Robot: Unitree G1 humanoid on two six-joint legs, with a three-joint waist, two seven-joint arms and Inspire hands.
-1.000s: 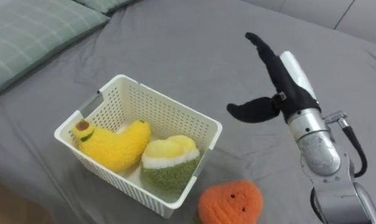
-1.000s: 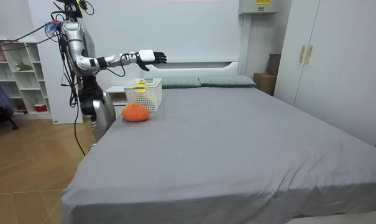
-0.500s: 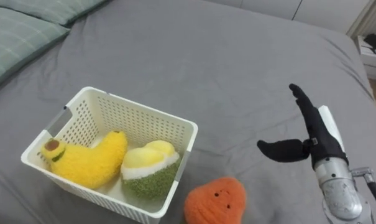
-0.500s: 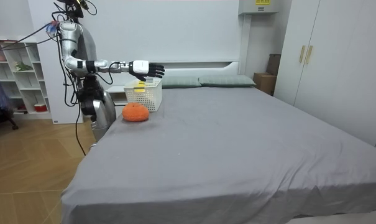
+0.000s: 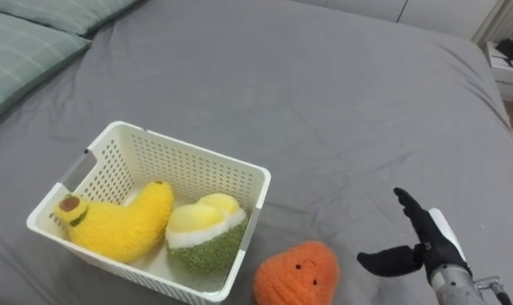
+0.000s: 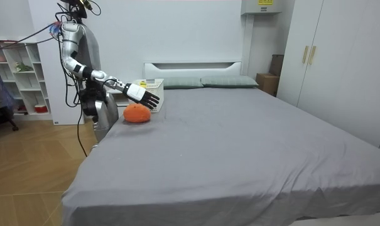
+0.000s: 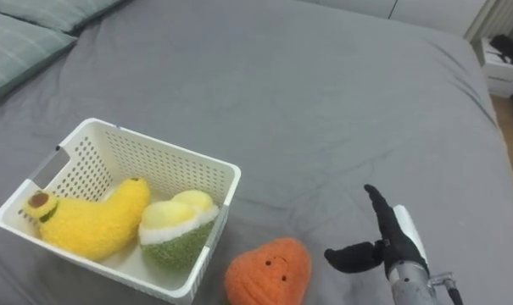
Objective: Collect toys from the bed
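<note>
**Dropping in on the last toy**

Right hand [image 5: 430, 250] has come down from high over the bed [image 5: 324, 93] and now hangs near the orange toy [image 5: 297, 273], fingers apart, holding nothing. Banana [image 5: 120, 227] and green toy [image 5: 203, 235] sit in the basket [image 5: 197, 152]; orange lies just outside. Grab looks next.

A bedroom in a home — a wide bed [image 6: 240, 144] under a grey sheet, with pillows [image 6: 229, 81] against a white headboard [image 6: 193, 66]. Tall wardrobe doors [image 6: 340, 63] stand on the room view's right, open shelves [image 6: 17, 81] (holding small things) on its left — all over a wooden floor [image 6: 26, 169].
</note>
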